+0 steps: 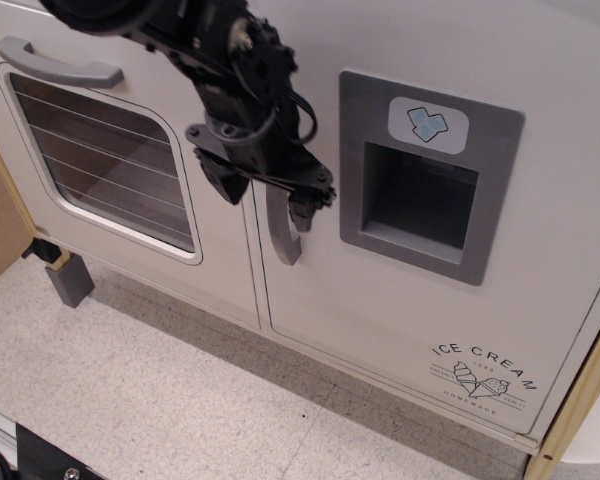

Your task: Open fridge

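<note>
The fridge (400, 300) is the large white door on the right, with a grey ice-dispenser recess (420, 195), a blue ice-cube badge and "ICE CREAM" print at the lower right. Its vertical grey handle (283, 238) runs along the door's left edge. The door sits flush and shut. My black gripper (270, 195) reaches in from the upper left and is at the upper part of the handle. It is open, with one finger (226, 180) left of the handle and the other (310, 205) right of it. The handle's top is hidden behind it.
The white oven door (100, 160), with a window and a horizontal grey handle (55, 65), is just left of the fridge. A grey foot (68, 278) stands below it. A wooden panel (0, 220) is at the far left. Speckled floor (180, 400) lies in front.
</note>
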Controlling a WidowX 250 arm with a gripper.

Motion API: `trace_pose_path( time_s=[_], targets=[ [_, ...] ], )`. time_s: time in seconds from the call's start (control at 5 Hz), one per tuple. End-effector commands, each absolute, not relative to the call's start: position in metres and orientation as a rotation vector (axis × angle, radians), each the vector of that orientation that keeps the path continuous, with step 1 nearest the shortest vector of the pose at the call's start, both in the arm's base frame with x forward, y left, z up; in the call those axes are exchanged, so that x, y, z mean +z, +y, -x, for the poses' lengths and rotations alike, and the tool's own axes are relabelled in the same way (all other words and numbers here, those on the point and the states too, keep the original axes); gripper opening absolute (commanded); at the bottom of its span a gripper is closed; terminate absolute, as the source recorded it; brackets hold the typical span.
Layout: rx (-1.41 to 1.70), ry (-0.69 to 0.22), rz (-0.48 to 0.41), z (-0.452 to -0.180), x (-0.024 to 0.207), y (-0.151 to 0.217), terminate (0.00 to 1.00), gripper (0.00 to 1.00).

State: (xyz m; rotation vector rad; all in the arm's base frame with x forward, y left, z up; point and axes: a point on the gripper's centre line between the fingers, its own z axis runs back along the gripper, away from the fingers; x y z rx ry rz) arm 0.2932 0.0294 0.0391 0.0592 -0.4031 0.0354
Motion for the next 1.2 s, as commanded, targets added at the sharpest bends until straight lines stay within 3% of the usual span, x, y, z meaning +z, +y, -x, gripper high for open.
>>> trace_pose_path(
  time_s=[0.0,0.4,0.6,1.0],
  targets=[
    [0.02,-0.458,-0.053,-0.314,0.043,0.028,0.0,1.0],
    [0.026,-0.448,-0.038,-0.333,0.042,0.036,0.0,1.0],
    [0.018,-0.444,-0.006,-0.333,0.044,0.037,0.0,0.0],
    [-0.009,-0.463,0.013,-0.326,0.05,0.04,0.0,0.0]
  ],
)
